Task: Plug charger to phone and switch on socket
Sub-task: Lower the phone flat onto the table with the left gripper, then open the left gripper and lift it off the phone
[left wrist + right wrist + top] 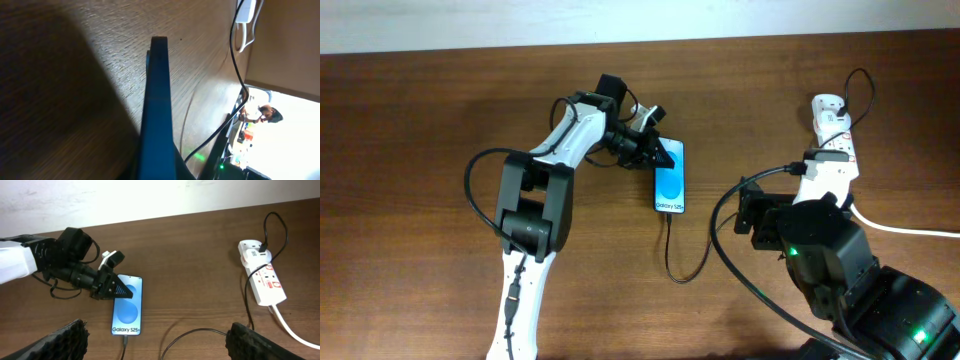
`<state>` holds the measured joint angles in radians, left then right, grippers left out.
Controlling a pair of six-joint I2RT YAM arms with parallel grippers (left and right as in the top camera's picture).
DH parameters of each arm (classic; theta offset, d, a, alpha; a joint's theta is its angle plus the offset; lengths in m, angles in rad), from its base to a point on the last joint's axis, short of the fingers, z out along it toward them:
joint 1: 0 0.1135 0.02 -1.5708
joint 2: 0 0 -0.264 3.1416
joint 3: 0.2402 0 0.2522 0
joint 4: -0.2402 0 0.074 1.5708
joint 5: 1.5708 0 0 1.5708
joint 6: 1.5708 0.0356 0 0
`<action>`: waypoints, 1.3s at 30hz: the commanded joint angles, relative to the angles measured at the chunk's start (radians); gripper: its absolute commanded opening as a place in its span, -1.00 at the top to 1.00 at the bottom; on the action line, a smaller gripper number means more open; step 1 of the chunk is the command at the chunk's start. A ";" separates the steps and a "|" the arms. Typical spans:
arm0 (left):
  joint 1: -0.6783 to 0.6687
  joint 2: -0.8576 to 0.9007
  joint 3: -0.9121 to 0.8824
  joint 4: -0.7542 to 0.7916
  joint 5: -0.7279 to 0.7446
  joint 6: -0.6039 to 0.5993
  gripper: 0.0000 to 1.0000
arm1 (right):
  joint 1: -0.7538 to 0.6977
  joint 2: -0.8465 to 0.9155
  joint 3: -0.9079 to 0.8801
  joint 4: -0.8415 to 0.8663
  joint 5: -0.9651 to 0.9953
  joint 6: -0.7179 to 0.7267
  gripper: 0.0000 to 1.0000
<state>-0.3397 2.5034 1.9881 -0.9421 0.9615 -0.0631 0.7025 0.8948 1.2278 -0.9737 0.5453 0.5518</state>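
Left gripper fingers clenched at top end of Galaxy S25+ phone, right gripper fingers released wide, charger cable in phone, adapter in power strip.

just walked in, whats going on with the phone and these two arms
The left end effector grips the top end of the phone, which is held tilted off the table. The charger cable reaches the phone's bottom end and looks plugged in, with its white adapter in the socket. The right end effector is open and empty, back from the phone. The socket's switch state cannot be read.
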 commanded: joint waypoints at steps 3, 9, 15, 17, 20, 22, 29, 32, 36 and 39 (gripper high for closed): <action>0.002 0.073 0.008 0.005 -0.049 0.056 0.73 | -0.003 -0.006 0.003 -0.018 -0.014 0.015 -0.85; 0.002 0.101 0.008 0.005 -0.054 0.056 0.41 | -0.003 -0.006 0.003 -0.038 -0.014 0.014 -0.85; 0.002 0.101 0.008 -0.025 -0.337 -0.110 0.25 | -0.003 -0.006 0.003 -0.044 -0.014 0.014 -0.86; -0.004 0.101 0.008 -0.033 -0.396 -0.124 0.14 | -0.003 -0.005 0.003 -0.044 -0.011 0.014 -0.86; -0.026 0.101 0.008 -0.048 -0.476 -0.161 0.04 | -0.003 0.001 0.003 -0.045 -0.010 0.014 -0.87; -0.037 0.101 0.008 -0.060 -0.500 -0.169 -0.05 | -0.003 0.015 0.003 -0.049 -0.011 0.014 -0.86; -0.037 0.101 0.008 -0.086 -0.568 -0.235 -0.11 | -0.003 0.064 0.003 -0.059 -0.011 0.015 -0.87; -0.038 0.101 0.008 -0.097 -0.596 -0.260 -0.13 | -0.003 0.077 0.003 -0.060 -0.012 0.042 -0.87; -0.047 0.101 0.008 -0.111 -0.634 -0.279 -0.35 | -0.003 0.085 0.003 -0.058 -0.011 0.060 -0.87; -0.053 0.101 0.010 -0.114 -0.639 -0.270 -0.36 | -0.003 0.090 0.003 -0.059 -0.011 0.060 -0.86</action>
<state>-0.4015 2.4840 2.0613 -1.0409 0.5747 -0.3336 0.7025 0.9794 1.2278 -1.0332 0.5331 0.5995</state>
